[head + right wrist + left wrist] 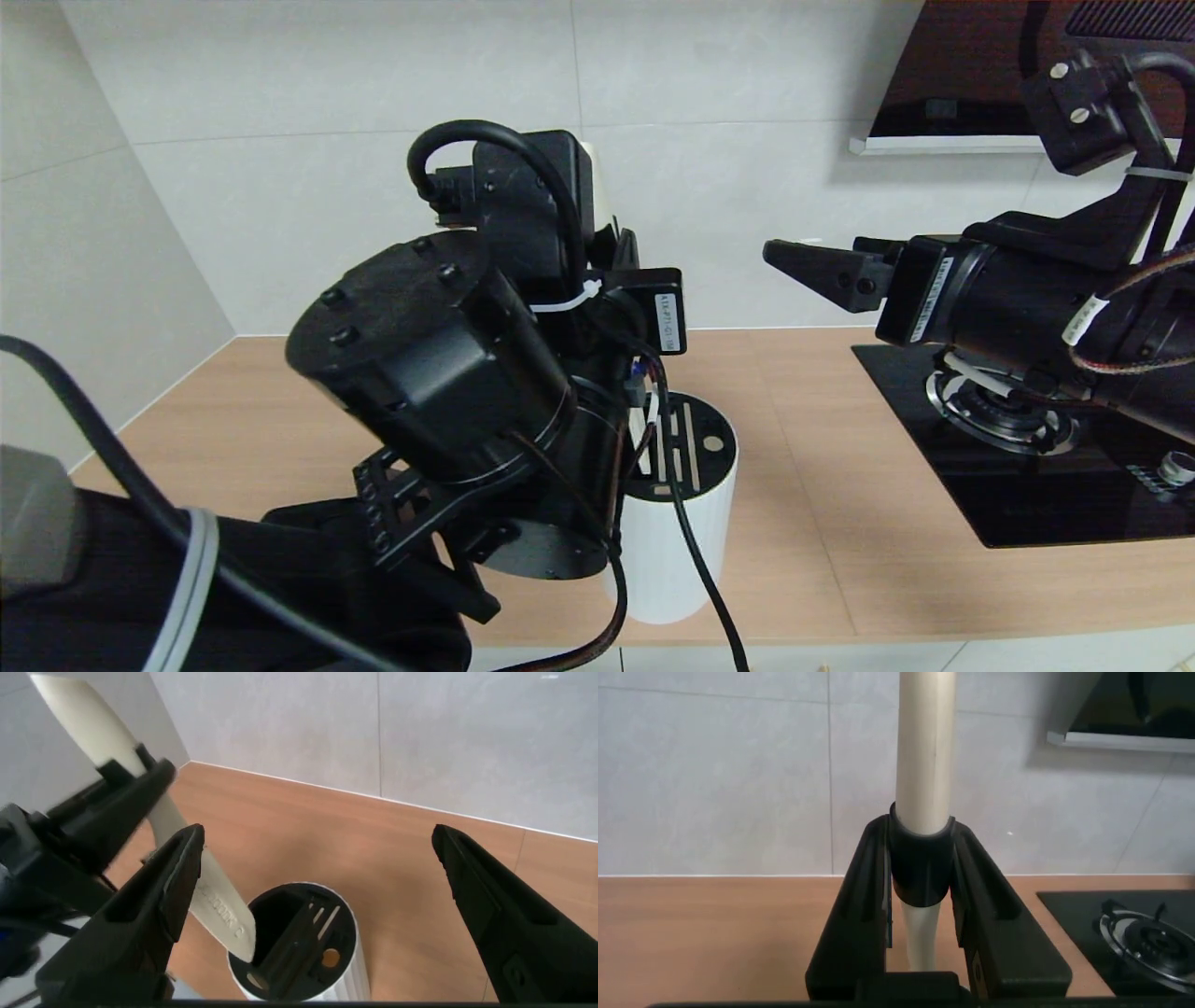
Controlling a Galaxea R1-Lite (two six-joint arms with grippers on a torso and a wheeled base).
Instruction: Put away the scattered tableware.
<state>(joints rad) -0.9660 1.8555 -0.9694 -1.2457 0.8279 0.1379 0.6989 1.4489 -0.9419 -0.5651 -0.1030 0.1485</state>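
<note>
Two arms: the left one sits low and close, crossing in front of the holder (667,551); the right one is raised at the hob side of the bench (822,523).
Left claw (921,873): clenched on the knife (201,887), with its fingers (873,873) pressing the black collar where the handle meets the blade.
Knife: cream; held off the bench at a tilt, handle up and blade down. Its tip is at the rim of the holder's black slotted top, and whether it has entered a slot cannot be told.
Holder: a white cylinder standing upright near the front edge of the bench, well apart from the hob (1008,495).
Right claw (316,838): released, its fingers spread wide and gripping nothing. It points across the bench from above the hob, higher than the holder.
Open room: bare bench lies between the holder and the hob, and behind the holder as far as the tiled wall (747,187) and the back left corner.
Edges: the hob's black glass fills the right end of the bench, and a range hood (962,84) hangs on the wall above it.
</note>
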